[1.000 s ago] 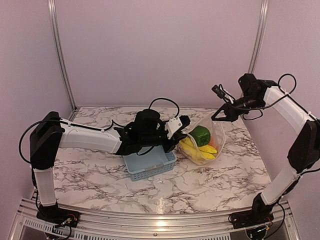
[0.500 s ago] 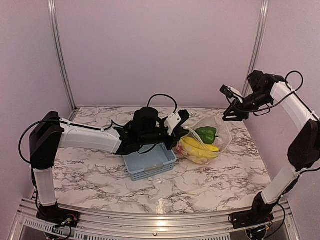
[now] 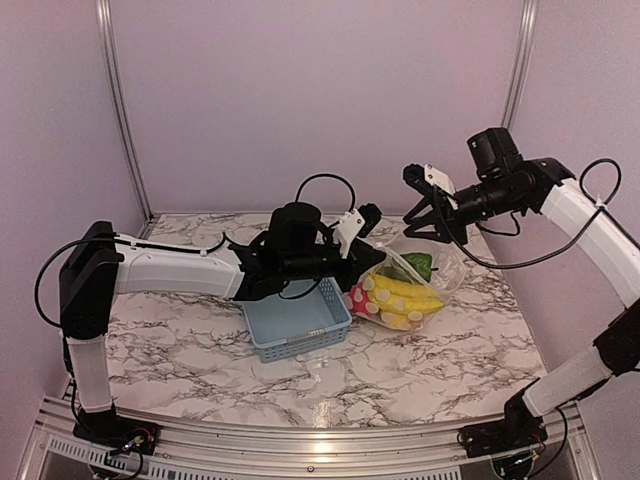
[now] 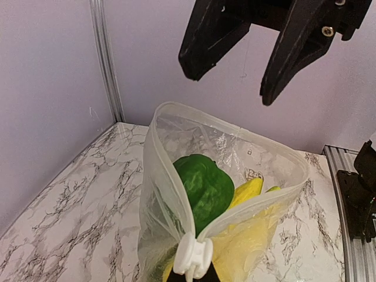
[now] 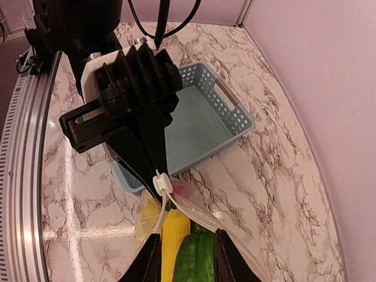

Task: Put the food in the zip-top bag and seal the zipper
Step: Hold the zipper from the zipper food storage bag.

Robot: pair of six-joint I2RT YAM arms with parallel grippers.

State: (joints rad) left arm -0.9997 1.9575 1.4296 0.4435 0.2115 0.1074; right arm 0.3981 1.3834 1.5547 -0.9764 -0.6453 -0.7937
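Observation:
The zip-top bag [image 3: 415,290] lies on the table right of the basket, its mouth gaping toward the back. Inside is the food: yellow bananas [image 3: 402,296], a green piece [image 4: 204,187] and a red piece [image 3: 357,297]. My left gripper [image 3: 372,262] is shut on the bag's corner at the white slider [image 4: 192,257]. The zipper [image 4: 267,202] runs from there as two parted pale strips. My right gripper [image 3: 425,232] hangs open just above the bag's mouth, fingers [image 5: 150,261] astride the green piece, holding nothing.
A blue-grey mesh basket [image 3: 295,325] with nothing in it stands on the marble table, under my left arm. The back wall and its corner posts [image 3: 513,70] rise close behind the bag.
My right gripper let go of the bag's rim, opened, swung right, then came back left over the mouth. The bag stayed on the table. My left gripper kept its hold.

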